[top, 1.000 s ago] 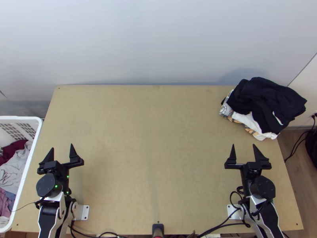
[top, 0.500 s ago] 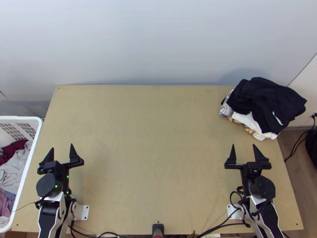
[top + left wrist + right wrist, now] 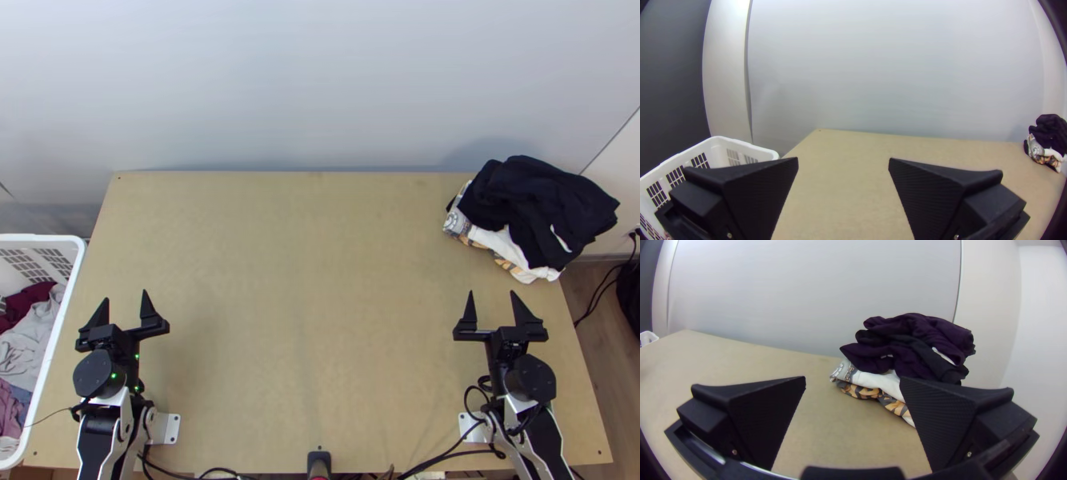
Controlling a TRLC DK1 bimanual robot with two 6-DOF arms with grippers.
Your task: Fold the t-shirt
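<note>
And there was the heap of clothes (image 3: 538, 210) at the desk's (image 3: 304, 280) far right corner, dark cloth bunched on top, white and patterned cloth beneath; which piece was the t-shirt, you couldn't tell! The right gripper (image 3: 492, 292) hung over the desk's near right part, jaws wide apart. Over the near left part, the left gripper (image 3: 126, 295) had its jaws apart too. Just beside the desk's left edge stood a white basket (image 3: 40, 238), with more laundry (image 3: 24, 352) inside.

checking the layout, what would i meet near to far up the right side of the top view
right arm's links → right gripper → heap of clothes → pale wall
</note>
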